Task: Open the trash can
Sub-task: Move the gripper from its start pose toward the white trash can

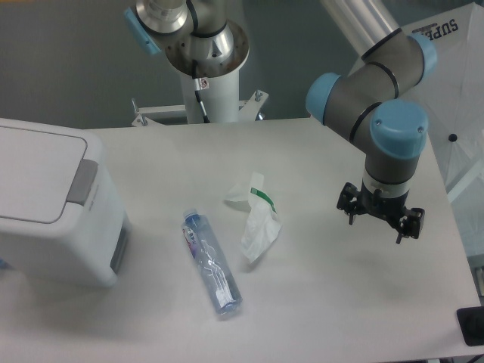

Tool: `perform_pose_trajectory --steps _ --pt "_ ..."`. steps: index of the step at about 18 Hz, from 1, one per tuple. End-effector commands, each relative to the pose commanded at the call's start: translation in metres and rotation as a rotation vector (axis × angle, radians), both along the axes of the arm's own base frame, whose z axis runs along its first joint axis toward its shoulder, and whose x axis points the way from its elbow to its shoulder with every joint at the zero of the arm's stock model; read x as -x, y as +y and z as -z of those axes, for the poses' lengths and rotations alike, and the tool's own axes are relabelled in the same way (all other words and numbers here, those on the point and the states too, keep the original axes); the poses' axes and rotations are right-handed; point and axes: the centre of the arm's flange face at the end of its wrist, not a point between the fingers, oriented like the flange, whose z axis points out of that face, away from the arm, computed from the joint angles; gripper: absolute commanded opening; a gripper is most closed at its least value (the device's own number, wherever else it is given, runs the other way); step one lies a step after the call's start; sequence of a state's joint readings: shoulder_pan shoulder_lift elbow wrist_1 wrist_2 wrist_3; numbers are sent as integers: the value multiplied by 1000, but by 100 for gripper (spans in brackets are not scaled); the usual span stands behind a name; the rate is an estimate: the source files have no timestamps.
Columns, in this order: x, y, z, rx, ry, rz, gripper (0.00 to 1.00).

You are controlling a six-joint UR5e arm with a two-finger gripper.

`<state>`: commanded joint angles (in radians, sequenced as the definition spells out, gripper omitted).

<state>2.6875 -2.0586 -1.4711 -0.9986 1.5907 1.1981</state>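
Observation:
The trash can (53, 212) is a big white boxy bin at the table's left edge. Its flat lid (34, 170) lies shut, with the grey push tab (82, 182) on the lid's right side. My gripper (380, 220) hangs over the right part of the table, pointing down, far to the right of the bin and touching nothing. Its two dark fingers stand apart, open, with nothing between them.
A clear plastic bottle (212, 262) with a blue label lies on its side in the middle of the table. A crumpled white wrapper (257, 219) with a green stripe lies just to its right. The arm's base column (208, 83) stands at the back edge.

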Motion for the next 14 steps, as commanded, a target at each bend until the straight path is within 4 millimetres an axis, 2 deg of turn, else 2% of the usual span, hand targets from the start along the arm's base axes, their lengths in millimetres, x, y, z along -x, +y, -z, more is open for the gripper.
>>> perform_pose_trajectory --steps 5,9,13,14 --pt "1 0 -1 -7 1 -31 100" --pt "2 4 -5 -53 -9 -232 100" --pt "-10 10 -2 -95 -55 -267 100" --pt "-17 6 -7 -101 -55 -285 100"
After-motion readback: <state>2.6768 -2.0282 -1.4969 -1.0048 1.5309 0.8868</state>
